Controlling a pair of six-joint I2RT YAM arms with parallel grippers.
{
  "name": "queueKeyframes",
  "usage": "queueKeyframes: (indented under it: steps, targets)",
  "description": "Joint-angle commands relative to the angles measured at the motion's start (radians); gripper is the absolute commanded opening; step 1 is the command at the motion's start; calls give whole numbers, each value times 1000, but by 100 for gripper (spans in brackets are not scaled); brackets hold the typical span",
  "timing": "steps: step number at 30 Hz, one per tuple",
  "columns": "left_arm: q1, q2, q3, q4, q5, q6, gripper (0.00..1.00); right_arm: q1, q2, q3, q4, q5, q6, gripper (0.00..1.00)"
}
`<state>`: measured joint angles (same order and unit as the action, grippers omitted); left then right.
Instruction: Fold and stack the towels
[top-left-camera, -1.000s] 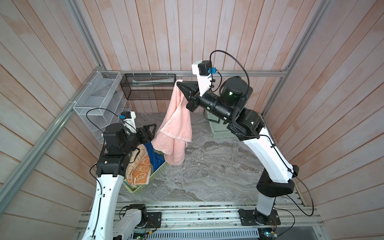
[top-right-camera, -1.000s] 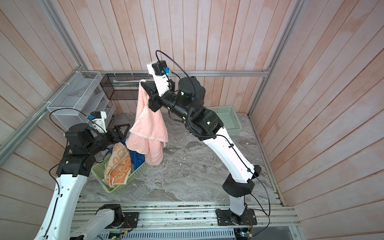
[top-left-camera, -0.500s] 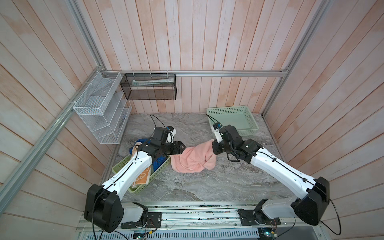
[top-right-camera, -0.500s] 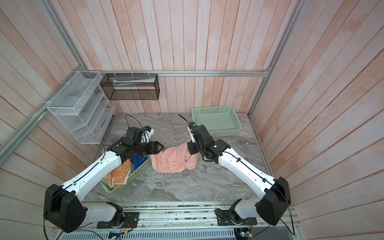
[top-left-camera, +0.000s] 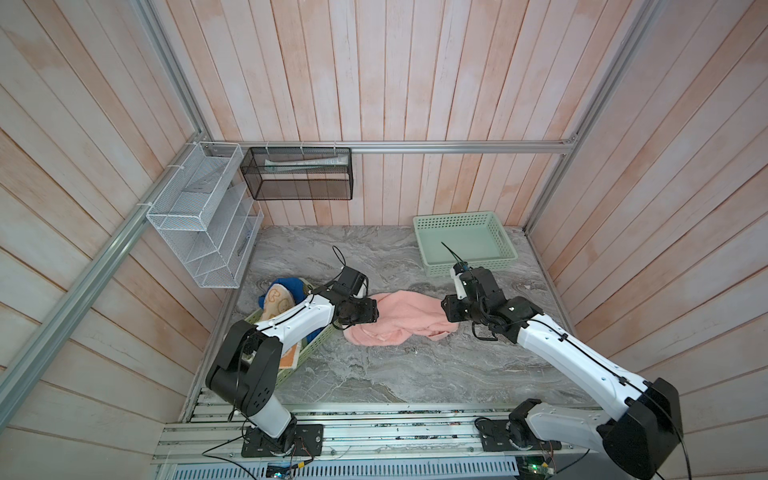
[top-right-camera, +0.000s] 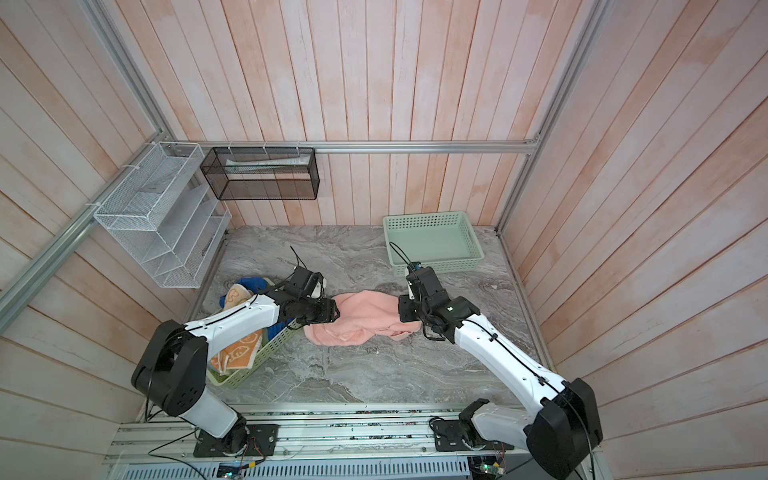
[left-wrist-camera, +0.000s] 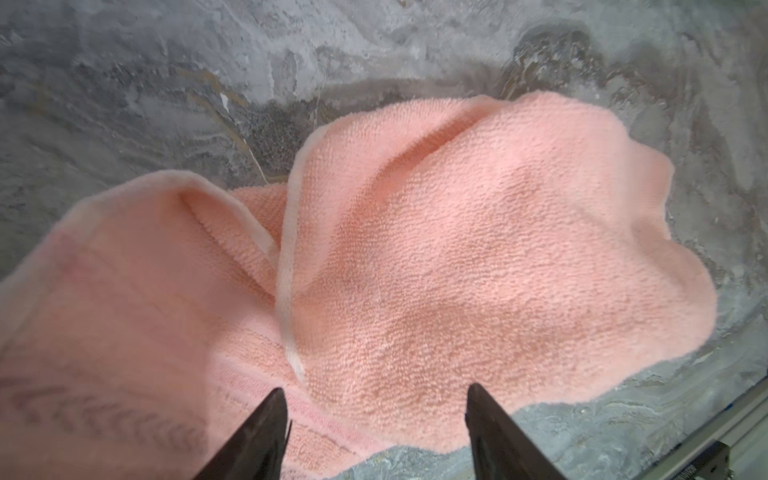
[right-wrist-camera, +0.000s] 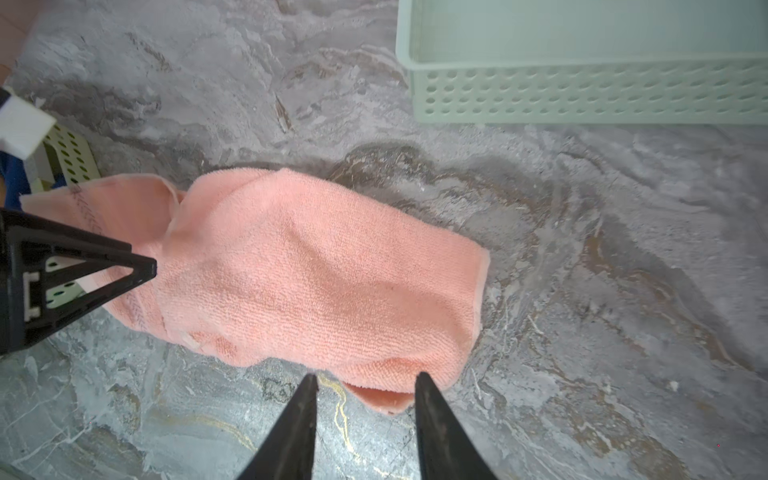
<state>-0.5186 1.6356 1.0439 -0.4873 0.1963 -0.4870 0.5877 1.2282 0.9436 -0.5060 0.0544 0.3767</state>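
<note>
A pink towel (top-left-camera: 401, 320) (top-right-camera: 361, 318) lies crumpled on the marble table, seen close in both wrist views (left-wrist-camera: 436, 249) (right-wrist-camera: 316, 274). At the towel's left end my left gripper (top-left-camera: 374, 316) (top-right-camera: 332, 312) (left-wrist-camera: 374, 390) stands open just above the cloth, holding nothing. At the right end my right gripper (top-left-camera: 448, 316) (top-right-camera: 402, 312) (right-wrist-camera: 365, 378) is open; a towel corner lies below its fingers. A blue towel (top-left-camera: 289, 284) and an orange bunny towel (top-left-camera: 276, 305) sit in the pale green basket (top-left-camera: 309, 351) at left.
An empty pale green basket (top-left-camera: 469, 268) (top-right-camera: 436, 268) (right-wrist-camera: 582, 95) stands at the back right. A white wire rack (top-left-camera: 199, 216) and a black mesh shelf (top-left-camera: 297, 174) hang on the walls at the back left.
The right gripper brought the hanging pink towel down from high up onto the table, then opened and let it go. The left arm moved from over the basket to the towel's left end.
</note>
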Motion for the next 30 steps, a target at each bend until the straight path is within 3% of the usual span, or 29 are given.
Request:
queueKeyframes:
  steps: [1,8,11,16,19,23,30]
  targets:
    - [-26,38,-6,37,-7,-38,70,16,29,-69,66,-102,45,46]
    - [-91,153,32,120,67,-74,67,63,121,-170,218,-185,84,54]
    - [-139,211,97,161,107,-104,58,66,131,-135,171,-155,76,53]
    - [-198,256,250,179,145,-129,56,67,39,-152,152,-97,76,51]
    - [-185,219,318,83,35,-107,63,95,3,-174,154,-79,88,51]
    - [-133,117,297,-60,-152,-101,73,180,23,-197,195,-60,111,51]
    - [-94,35,128,-167,-289,-136,74,263,160,-180,297,-99,133,51]
